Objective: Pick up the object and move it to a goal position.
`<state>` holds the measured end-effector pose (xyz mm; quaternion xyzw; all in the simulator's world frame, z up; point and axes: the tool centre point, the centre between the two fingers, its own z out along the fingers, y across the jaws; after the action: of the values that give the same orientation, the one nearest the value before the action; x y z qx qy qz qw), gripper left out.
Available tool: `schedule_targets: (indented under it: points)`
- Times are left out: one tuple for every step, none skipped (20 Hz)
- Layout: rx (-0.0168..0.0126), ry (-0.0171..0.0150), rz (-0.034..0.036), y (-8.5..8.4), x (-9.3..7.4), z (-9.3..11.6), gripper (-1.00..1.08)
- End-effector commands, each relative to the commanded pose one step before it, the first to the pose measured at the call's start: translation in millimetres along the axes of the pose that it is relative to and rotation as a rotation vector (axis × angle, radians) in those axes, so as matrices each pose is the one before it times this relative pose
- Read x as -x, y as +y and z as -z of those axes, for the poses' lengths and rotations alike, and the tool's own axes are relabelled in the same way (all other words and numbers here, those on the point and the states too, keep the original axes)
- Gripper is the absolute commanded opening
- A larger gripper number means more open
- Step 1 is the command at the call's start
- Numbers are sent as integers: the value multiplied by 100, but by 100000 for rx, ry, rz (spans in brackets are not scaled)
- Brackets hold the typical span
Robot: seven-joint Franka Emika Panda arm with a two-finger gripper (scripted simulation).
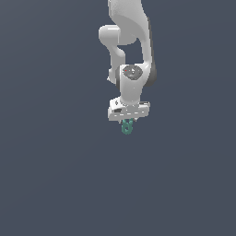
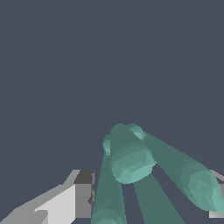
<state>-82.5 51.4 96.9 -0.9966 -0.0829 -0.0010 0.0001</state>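
Note:
The object [image 1: 127, 128] is a small teal-green lumpy piece that hangs just under the white robot hand, near the middle of the exterior view. My gripper [image 1: 127, 123] points straight down and is shut on the object, whose lower end sticks out below the fingers. In the wrist view the object [image 2: 131, 162] looms large as several joined teal lobes. It sits in the gripper [image 2: 148, 199], between a grey finger [image 2: 82, 194] on one side and a sliver of the other finger [image 2: 217, 205] at the frame's edge. No goal marker shows in either view.
The white arm [image 1: 131, 50] comes down from the top of the exterior view. Behind and below it there is only a uniform dark grey-blue ground [image 1: 55, 175], with no other object, edge or container in view.

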Motion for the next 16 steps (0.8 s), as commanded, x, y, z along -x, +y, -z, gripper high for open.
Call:
schedule_targets:
  points:
    - [-15, -216, -8, 1, 72, -121, -100]
    - [0, 0, 0, 0, 0, 0, -100]
    - [0, 0, 0, 0, 0, 0, -100]
    - [0, 0, 0, 0, 0, 0, -100]
    - [0, 0, 0, 0, 0, 0, -100]
    - [0, 0, 0, 0, 0, 0, -100]
    - [39, 241, 11, -6, -74, 115, -100]
    - [0, 0, 0, 21, 10, 21, -100]
    - [0, 0, 0, 63, 29, 64, -100]
    - [0, 0, 0, 106, 48, 107, -100]
    - [0, 0, 0, 148, 68, 149, -100]
    - [0, 0, 0, 191, 87, 193, -100]
    - [0, 0, 0, 234, 107, 236, -100]
    - [0, 0, 0, 278, 127, 280, -100]
    - [0, 0, 0, 322, 147, 325, -100]
    - [0, 0, 0, 367, 167, 371, -100]
